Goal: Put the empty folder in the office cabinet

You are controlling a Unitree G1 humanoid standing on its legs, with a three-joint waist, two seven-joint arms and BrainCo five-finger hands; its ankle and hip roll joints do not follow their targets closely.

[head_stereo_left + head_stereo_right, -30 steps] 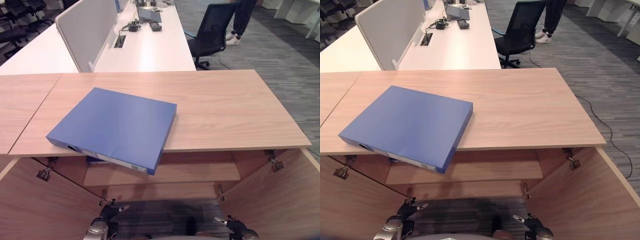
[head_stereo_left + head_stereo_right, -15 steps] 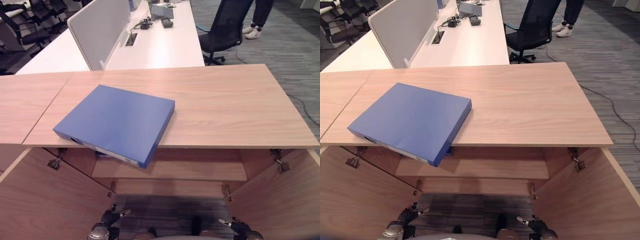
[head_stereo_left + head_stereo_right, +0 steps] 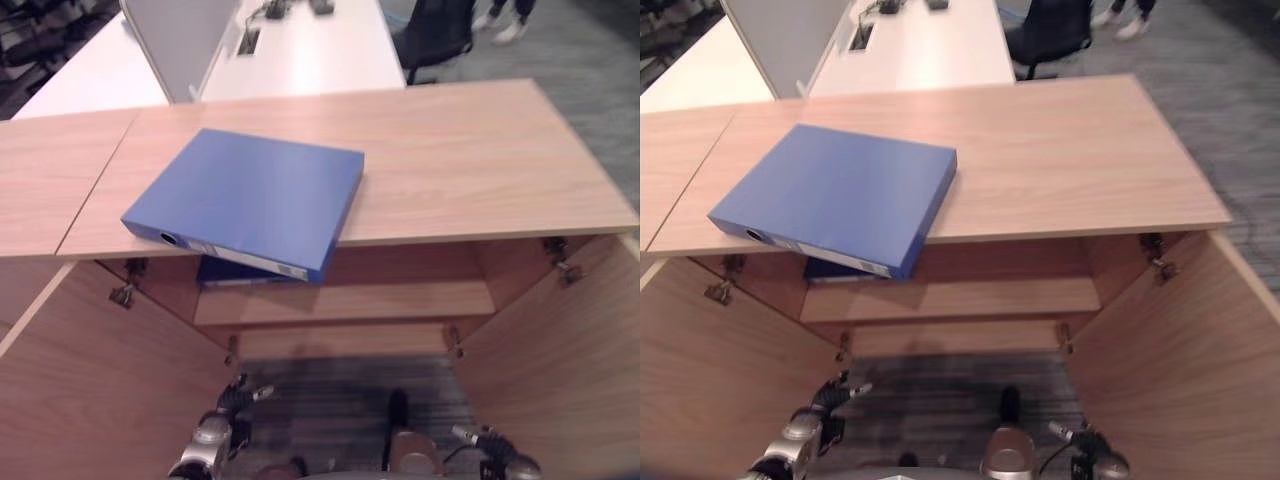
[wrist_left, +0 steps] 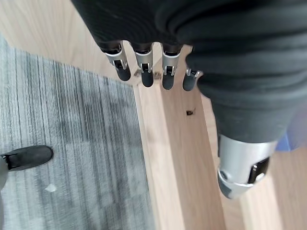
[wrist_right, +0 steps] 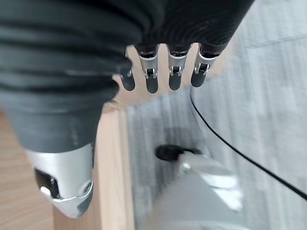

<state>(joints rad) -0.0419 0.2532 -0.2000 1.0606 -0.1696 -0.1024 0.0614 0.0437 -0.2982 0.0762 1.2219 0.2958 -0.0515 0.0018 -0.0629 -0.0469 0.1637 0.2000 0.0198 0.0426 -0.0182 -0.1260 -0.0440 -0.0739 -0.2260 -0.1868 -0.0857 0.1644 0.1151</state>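
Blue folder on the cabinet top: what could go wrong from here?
1. The blue folder lies with its near corner past the front edge of the cabinet top; a clumsy nudge could tip it off.
2. Both doors stand open; the left hand and right hand hang low between them, fingers relaxed, and could clip a door or the shelf rising.
3. Another blue item already sits on that shelf, possibly blocking insertion.

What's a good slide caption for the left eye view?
Blue folder overhanging the cabinet top, doors open, both robot hands low and empty.
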